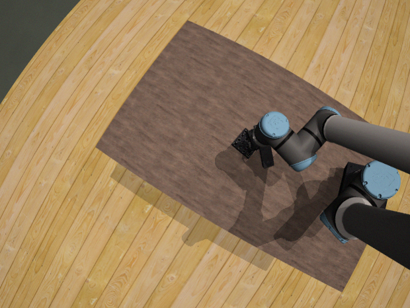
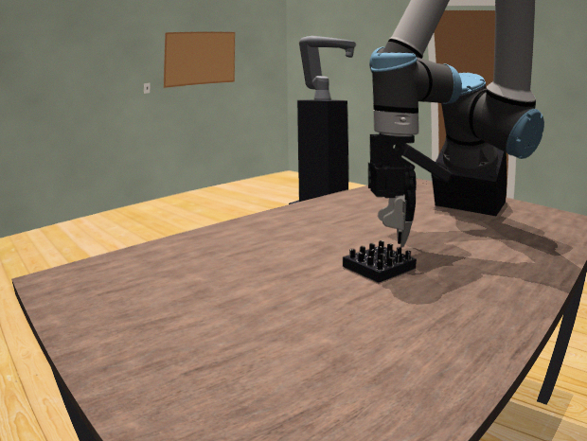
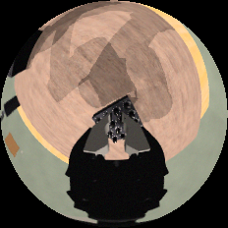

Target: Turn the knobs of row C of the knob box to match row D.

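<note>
Green wall [image 2: 95, 142] [image 3: 201, 152] filled the left of the exterior view, small light plate [image 2: 146, 88] on it, then orange-brown board [image 2: 199, 59] [image 3: 12, 144] just beside the plate. Pale plank floor [image 1: 49, 139] [image 2: 142, 222] [image 3: 201, 69] showed below the wall and around the table. Brown wood-grain table [image 1: 172, 99] [image 2: 213, 303] [image 3: 54, 74] ran across the view. Next right, behind the table: black pedestal [image 2: 322, 147], grey bent fixture [image 2: 311, 63] on top.

Black knob box [image 1: 240, 144] [image 2: 361, 269] [image 3: 105, 110] sat flat on the table, knobs upright. Gripper [image 1: 254, 140] [image 2: 401, 240] [image 3: 116, 113] pointed down over the box, tips at a knob on the side toward the arm's base. Fingers stood close together, narrow gap in wrist view; could not tell whether they were clamped on a knob or just around or above it. Knob marks too small to read, row letters too, socket not made out; C-to-D match could not be told.

Right of that: grey arm with blue caps [image 1: 368, 137] [image 2: 418, 26], its black base [image 1: 348, 170] [image 2: 467, 194] on the table, brown door [image 2: 467, 43] behind. Arm shadows fell on the table near the box. Dark table leg [image 2: 560, 350] came last, far right.
</note>
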Tool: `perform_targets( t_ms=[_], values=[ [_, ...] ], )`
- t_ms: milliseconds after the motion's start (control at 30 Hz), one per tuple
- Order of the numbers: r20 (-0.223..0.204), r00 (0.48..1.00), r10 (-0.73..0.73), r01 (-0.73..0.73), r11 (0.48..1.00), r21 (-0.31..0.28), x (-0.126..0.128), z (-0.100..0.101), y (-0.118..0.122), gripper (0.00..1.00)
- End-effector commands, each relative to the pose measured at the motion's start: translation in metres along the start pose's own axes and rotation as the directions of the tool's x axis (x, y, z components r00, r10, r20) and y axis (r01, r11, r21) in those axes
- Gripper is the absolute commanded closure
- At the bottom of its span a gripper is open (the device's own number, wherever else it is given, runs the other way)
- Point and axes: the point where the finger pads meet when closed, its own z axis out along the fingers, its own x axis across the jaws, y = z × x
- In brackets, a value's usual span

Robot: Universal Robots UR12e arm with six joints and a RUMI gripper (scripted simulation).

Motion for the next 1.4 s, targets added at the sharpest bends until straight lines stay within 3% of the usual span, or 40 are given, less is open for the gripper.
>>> perform_targets(
  t_ms=[0,1367],
  values=[
    [-0.001,1.0,-0.002,0.002,1.0,-0.002,0.0022,-0.0006,0.0013,0.89],
    [-0.001,1.0,-0.002,0.002,1.0,0.0,0.002,0.003,0.0003,0.89]
  ],
)
